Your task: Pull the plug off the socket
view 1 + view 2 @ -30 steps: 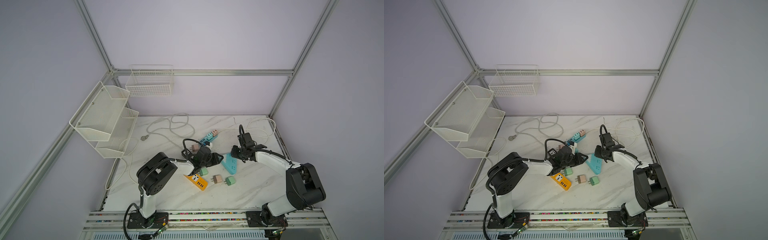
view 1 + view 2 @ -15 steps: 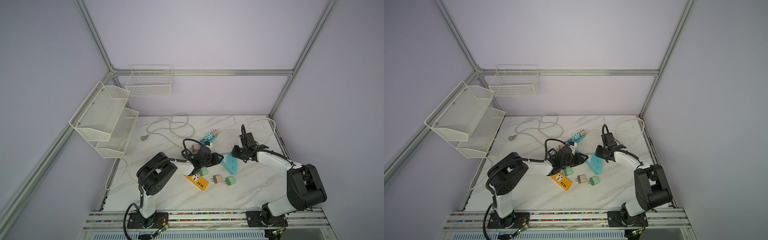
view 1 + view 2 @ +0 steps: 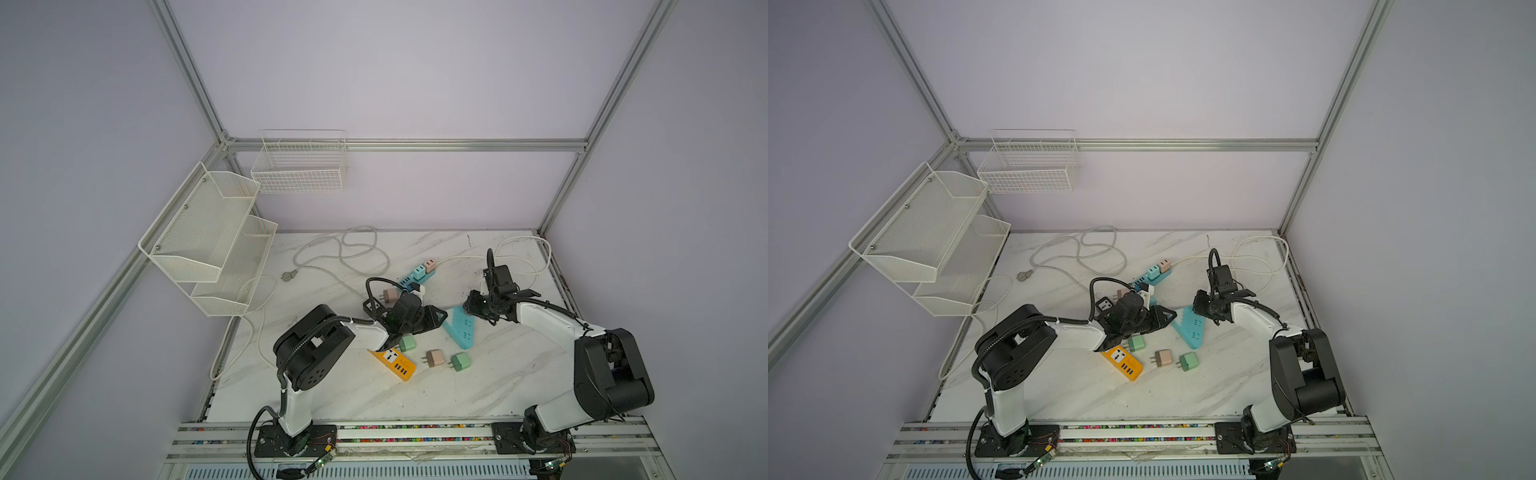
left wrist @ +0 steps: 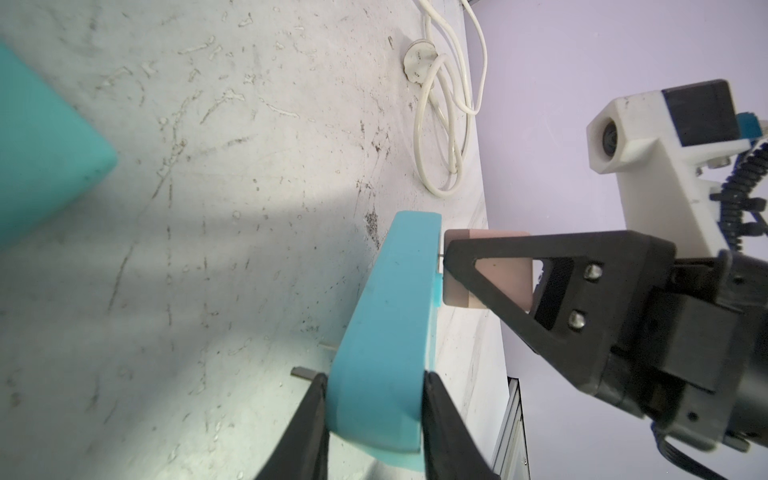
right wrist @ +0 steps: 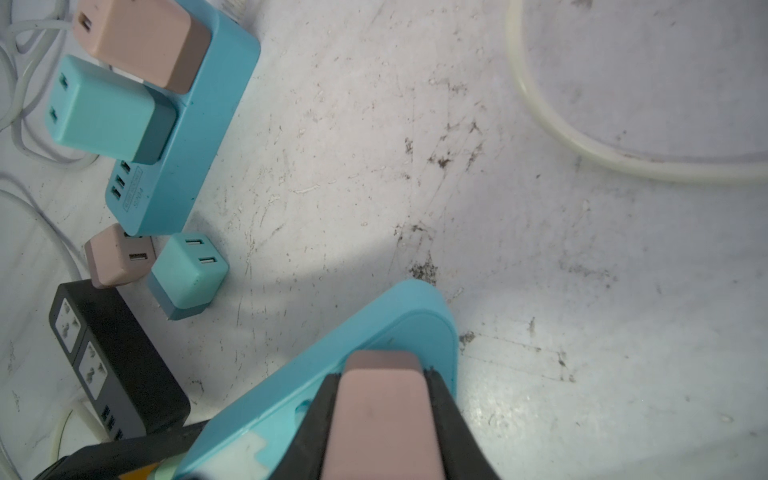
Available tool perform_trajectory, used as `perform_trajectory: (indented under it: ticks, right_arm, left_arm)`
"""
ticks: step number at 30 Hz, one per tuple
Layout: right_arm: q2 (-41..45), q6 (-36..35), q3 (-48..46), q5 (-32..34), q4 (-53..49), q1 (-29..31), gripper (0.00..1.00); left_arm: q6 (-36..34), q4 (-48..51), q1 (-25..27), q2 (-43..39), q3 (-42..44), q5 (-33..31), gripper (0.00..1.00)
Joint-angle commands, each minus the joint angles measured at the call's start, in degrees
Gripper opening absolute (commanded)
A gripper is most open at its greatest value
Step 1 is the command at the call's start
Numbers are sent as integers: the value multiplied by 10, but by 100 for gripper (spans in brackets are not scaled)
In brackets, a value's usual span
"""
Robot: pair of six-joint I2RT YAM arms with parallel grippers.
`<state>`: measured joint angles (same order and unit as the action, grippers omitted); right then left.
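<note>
Teal power strip (image 4: 386, 316) sits pinched at one end in my left gripper (image 4: 374, 378); my right gripper (image 5: 382, 374) clamps the pink plug (image 5: 382, 415) at its other end, a thin gap between them.

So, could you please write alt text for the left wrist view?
The left gripper clamps one end of a teal power strip, while the right gripper grips a pink plug at the strip's face. A coiled white cable lies on the scuffed marble table beyond.

Left hand (image 4: 374, 386) clamped — right hand (image 5: 384, 378) clamped too, just beside it.
</note>
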<state>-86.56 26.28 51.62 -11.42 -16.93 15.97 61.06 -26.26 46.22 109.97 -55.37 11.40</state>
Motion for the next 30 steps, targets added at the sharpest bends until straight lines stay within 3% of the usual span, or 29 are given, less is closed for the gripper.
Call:
perform_trajectory:
  ticks: [1, 3, 6, 13, 21, 30]
  right_arm:
    - [33, 10, 15, 32, 24, 32, 11]
    - [24, 4, 32, 65, 4, 59, 11]
    - [18, -2, 36, 58, 0, 60, 11]
    - [37, -15, 15, -10, 10, -11, 12]
    - [19, 2, 27, 48, 14, 40, 11]
    - [56, -2, 16, 6, 13, 15, 11]
  left_arm:
    - [1, 68, -5, 20, 20, -34, 9]
    - [1, 69, -5, 22, 16, -34, 9]
    - [1, 69, -5, 23, 16, -36, 9]
    - [1, 70, -5, 17, 27, -38, 9]
    - [-1, 70, -6, 18, 22, -37, 9]
    - [-6, 77, -5, 16, 18, -35, 10]
